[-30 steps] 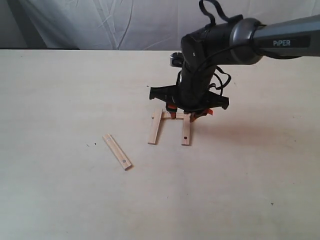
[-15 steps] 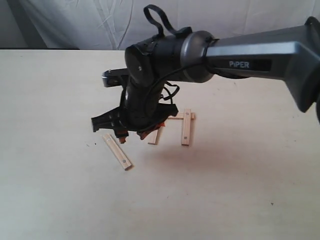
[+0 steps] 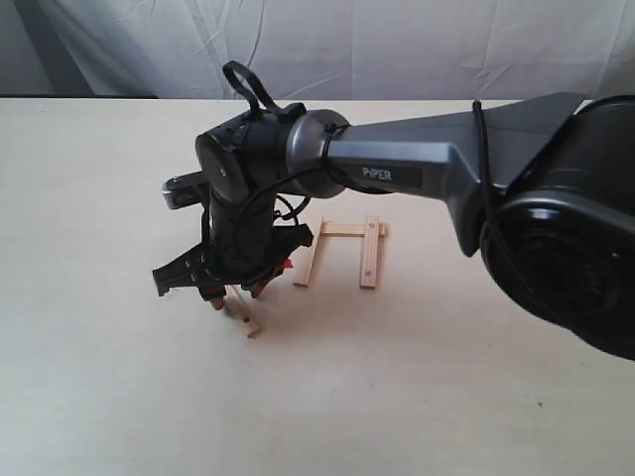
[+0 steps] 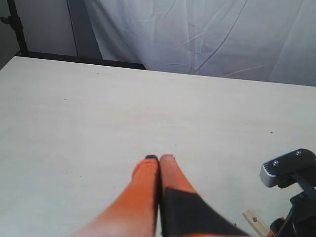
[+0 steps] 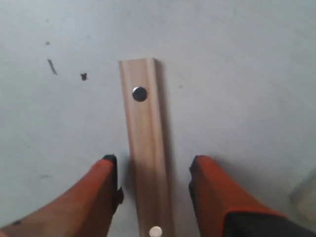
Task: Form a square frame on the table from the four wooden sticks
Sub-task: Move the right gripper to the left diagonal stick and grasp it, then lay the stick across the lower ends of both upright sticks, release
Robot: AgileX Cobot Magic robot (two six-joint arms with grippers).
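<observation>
After it left the joined sticks (image 3: 369,254), the right gripper (image 5: 153,167) straddles the loose stick (image 5: 142,112), spread apart.

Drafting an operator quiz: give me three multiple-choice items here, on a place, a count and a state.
1. The loose flat tan wooden stick lies: A) between the open right gripper's orange fingers B) atop other sticks C) held aloft
2. Sticks forming the U-shaped partial frame: A) two B) three C) four
3. The left gripper is: A) shut, empty B) wide open C) clamping a stick
1 A: fingers flank it. 2 B: two sides, one crossbar. 3 A: jaws closed, nothing between.
</observation>
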